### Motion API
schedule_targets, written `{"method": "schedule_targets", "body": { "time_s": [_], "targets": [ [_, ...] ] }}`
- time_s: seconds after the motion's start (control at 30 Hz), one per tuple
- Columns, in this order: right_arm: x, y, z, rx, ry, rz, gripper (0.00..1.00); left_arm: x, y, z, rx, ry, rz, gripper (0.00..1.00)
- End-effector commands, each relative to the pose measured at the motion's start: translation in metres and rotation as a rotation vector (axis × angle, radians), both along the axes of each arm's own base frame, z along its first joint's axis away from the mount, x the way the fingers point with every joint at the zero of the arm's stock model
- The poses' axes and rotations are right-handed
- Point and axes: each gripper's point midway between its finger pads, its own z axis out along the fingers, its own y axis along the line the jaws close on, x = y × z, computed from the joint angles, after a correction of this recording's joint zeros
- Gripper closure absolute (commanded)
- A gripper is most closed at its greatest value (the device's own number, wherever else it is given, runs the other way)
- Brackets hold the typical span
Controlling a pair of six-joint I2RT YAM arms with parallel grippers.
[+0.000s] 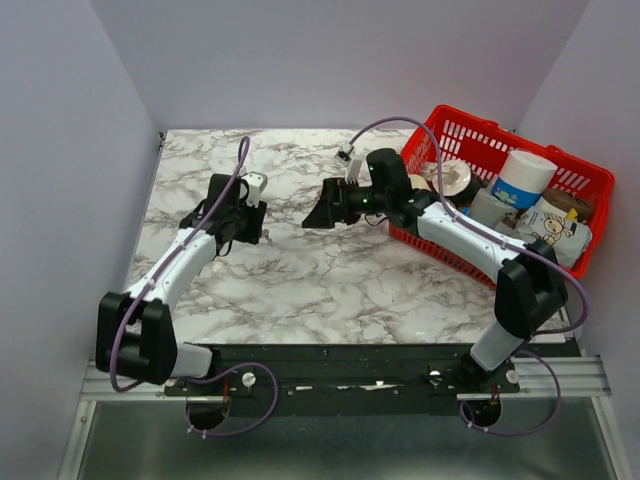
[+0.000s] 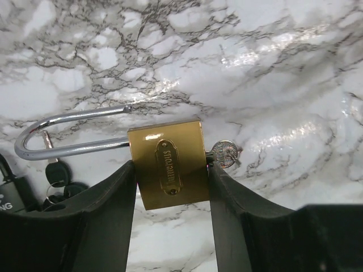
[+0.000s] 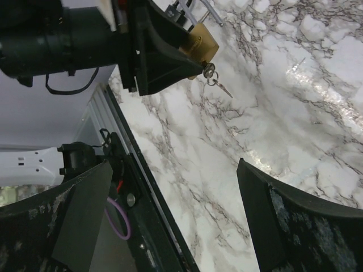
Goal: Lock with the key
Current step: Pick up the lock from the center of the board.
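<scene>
My left gripper (image 2: 170, 165) is shut on a brass padlock (image 2: 167, 161), one finger on each side of its body, low over the marble table (image 2: 272, 68). Its long chrome shackle (image 2: 51, 133) points left. One leg sits in the body; the other leg's free end lies outside it, so the shackle is open. A silver key (image 2: 226, 153) sticks in the keyhole at the body's right end. In the right wrist view the padlock (image 3: 202, 43) and key (image 3: 210, 70) show far off, with a second key (image 3: 223, 88) hanging from it. My right gripper (image 1: 320, 212) is open and empty, right of the lock.
A black padlock (image 2: 12, 191) with a bunch of keys (image 2: 57, 174) lies just left of my left fingers. A red basket (image 1: 560, 165) with tubs and packets stands at the back right. The table's front rail (image 3: 142, 192) runs along its near edge.
</scene>
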Motion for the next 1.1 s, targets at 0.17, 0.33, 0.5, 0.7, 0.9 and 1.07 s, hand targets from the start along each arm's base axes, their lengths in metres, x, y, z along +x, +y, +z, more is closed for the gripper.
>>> {"method": "schedule_targets", "body": {
  "time_s": [0.17,0.33,0.5,0.7,0.9,1.07],
  "targets": [
    [-0.013,0.028,0.014,0.136,0.11,0.113,0.0,-0.023,-0.04,0.095,-0.1,-0.354,-0.295,1.0],
    [-0.028,0.041,0.02,0.161,0.101,0.19,0.0,-0.044,-0.062,0.112,-0.114,-0.406,-0.411,1.0],
    [-0.031,0.047,0.019,0.169,0.121,0.208,0.0,-0.063,-0.079,0.13,-0.115,-0.487,-0.516,1.0],
    [-0.032,0.05,0.015,0.173,0.142,0.212,0.03,-0.078,-0.093,0.138,-0.087,-0.532,-0.611,1.0],
    [-0.033,0.055,0.014,0.192,0.145,0.226,0.13,-0.083,-0.101,0.148,-0.065,-0.57,-0.653,1.0],
    [-0.043,0.058,0.02,0.233,0.156,0.268,0.31,-0.083,-0.105,0.156,-0.074,-0.581,-0.65,1.0]
  ]
}}
